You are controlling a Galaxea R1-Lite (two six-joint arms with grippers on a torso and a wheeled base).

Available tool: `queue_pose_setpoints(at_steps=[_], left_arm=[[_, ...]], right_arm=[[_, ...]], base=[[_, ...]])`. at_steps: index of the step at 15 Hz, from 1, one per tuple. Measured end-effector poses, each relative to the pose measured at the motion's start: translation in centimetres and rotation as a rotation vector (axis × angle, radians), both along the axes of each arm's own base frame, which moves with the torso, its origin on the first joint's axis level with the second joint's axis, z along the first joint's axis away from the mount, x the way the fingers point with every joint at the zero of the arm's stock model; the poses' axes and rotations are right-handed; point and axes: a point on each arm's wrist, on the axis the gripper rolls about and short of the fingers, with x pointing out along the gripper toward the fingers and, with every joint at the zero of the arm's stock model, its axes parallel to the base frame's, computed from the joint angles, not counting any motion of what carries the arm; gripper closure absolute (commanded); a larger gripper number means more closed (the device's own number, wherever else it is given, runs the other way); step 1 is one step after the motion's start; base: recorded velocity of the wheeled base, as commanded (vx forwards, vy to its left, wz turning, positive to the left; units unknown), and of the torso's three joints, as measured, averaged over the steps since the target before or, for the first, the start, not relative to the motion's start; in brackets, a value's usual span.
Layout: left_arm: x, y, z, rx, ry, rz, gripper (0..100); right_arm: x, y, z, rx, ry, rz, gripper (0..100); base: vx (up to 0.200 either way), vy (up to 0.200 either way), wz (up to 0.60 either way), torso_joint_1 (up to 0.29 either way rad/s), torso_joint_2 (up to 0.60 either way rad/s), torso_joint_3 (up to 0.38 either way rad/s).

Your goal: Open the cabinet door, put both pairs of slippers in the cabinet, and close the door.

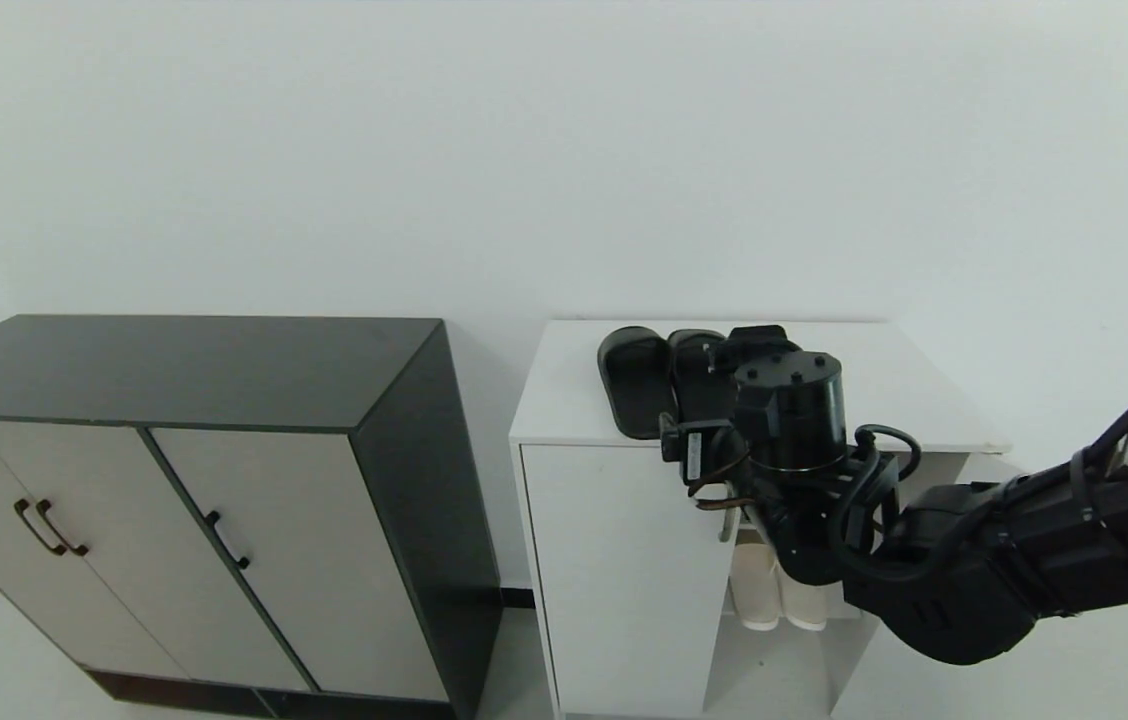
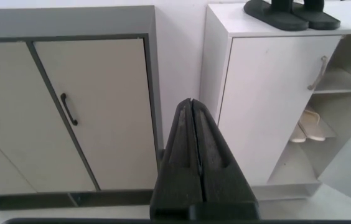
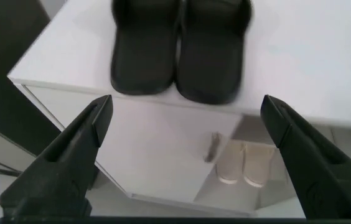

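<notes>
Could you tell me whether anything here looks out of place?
The black slide slippers sit on top of the white cabinet, at its front edge, while the pale slippers stand inside its open compartment.

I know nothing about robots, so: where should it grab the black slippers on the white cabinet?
Likely the near ends of the black slippers, from the front: they lie flat, side by side, touching, so the open right gripper could squeeze both together.
</notes>
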Motion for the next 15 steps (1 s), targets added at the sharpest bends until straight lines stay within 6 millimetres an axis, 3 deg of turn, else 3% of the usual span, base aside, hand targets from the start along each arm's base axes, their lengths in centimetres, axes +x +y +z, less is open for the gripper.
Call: queue_pose_setpoints(at_steps=[8,15], left_arm=[[0.0,0.0,0.0,0.000,0.000,0.000,100],[0.0,0.0,0.0,0.001,0.000,0.000,100]], right_arm=[[0.5,0.4,-1.8,-0.005,0.035,0.051,0],[3.0,0.9,-2.8,0.003,0.029,0.038,0]], base=[[0.200,0.000,0.00,0.006,0.00,0.002],[0.000,0.000,0.00,0.000,0.00,0.000]])
